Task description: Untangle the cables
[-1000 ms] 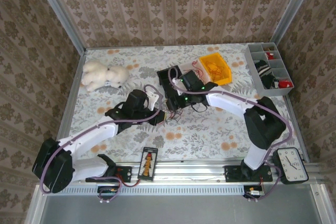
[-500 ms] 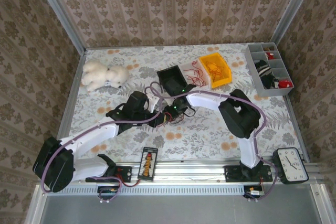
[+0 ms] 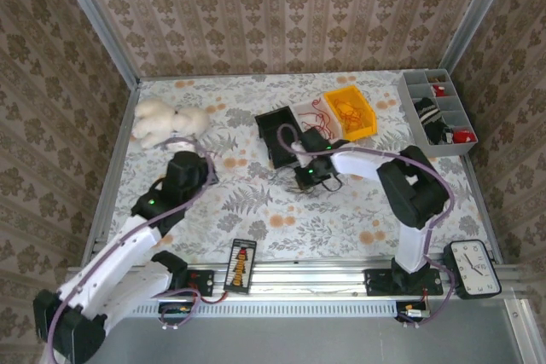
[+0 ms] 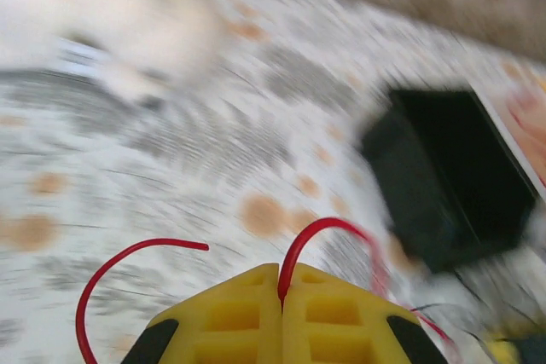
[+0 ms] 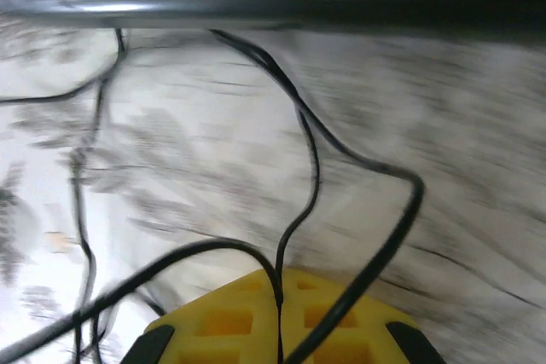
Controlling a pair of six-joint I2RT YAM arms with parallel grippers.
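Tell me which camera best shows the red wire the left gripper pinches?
Left wrist view: the red wire arches, close up, from the shut left gripper. In the top view it is too thin to make out; the right wrist view has dark strands.

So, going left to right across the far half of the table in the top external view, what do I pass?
White plush toy → black bin → yellow bin → grey divided organizer.

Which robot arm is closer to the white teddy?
Left. The left arm ends close by the teddy, on its near side; the right arm ends by the black box, farther right.
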